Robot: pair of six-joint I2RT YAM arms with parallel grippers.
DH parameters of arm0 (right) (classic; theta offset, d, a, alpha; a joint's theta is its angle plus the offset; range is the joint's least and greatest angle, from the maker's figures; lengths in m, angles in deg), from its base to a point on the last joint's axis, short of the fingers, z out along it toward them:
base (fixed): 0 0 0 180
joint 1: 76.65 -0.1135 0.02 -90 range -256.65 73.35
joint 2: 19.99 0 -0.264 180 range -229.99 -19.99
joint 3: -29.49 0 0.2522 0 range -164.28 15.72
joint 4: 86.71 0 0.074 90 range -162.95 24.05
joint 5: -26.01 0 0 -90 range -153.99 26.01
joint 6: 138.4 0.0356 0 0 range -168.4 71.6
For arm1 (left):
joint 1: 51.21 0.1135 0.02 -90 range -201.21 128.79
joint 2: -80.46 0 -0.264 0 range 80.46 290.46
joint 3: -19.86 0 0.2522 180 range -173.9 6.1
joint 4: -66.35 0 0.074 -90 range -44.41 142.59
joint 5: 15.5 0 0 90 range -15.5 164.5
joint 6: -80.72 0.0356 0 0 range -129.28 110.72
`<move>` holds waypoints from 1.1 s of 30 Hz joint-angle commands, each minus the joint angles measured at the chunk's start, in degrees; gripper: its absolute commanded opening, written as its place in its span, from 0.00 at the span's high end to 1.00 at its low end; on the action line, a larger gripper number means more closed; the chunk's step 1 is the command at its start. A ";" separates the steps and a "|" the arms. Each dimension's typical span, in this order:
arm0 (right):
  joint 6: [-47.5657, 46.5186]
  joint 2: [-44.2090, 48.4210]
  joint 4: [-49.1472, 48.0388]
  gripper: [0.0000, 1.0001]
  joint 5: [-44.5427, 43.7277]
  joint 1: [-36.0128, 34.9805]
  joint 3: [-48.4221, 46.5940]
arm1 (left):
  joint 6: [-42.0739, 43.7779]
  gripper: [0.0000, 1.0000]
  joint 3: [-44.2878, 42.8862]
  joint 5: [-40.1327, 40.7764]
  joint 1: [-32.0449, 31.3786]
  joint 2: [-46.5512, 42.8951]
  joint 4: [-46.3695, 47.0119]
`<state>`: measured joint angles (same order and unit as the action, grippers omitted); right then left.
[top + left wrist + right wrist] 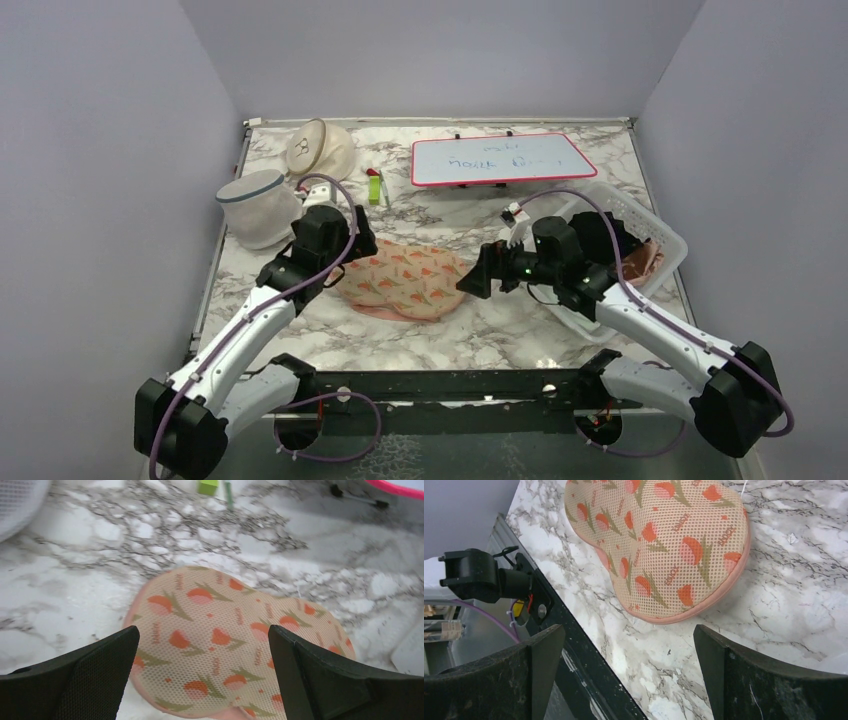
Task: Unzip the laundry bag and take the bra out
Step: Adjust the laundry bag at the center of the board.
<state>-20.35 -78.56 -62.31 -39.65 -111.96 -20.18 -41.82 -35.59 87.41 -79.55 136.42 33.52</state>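
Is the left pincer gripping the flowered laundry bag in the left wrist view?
No, the left pincer is open, its two fingers spread wide apart over the laundry bag, closing on nothing.

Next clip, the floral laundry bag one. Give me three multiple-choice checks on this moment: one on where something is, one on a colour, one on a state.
1. Where is the laundry bag?
A. hanging in the air
B. flat on the table, near its middle
C. slipping off the table's edge

2. What is printed on it?
A. blue stars
B. black stripes
C. orange-red flowers with green stems

3. How do the left gripper and the right gripper stand?
A. both open
B. both shut on the bag
C. one open, one shut

Answers:
1 B: the top view shows it lying on the marble mid-table.
2 C: both wrist views show the print close up.
3 A: each wrist view shows a wide gap with nothing gripped.
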 commanded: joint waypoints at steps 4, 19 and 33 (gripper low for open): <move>1.62 -2.28 -5.58 0.00 5.43 -1.01 0.72 | -3.85 0.01 4.67 -0.95 5.11 -1.95 -0.36; 2.98 -9.48 -9.58 0.02 5.99 -5.23 2.18 | -1.76 0.04 9.45 -14.75 5.06 2.57 5.28; 7.07 -16.66 -13.35 0.09 -1.06 -8.77 2.93 | -3.74 0.07 8.03 -24.66 4.02 11.27 11.95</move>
<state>-16.00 -94.93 -72.83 -35.96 -120.22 -17.53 -44.33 -27.26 67.78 -74.59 147.55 41.34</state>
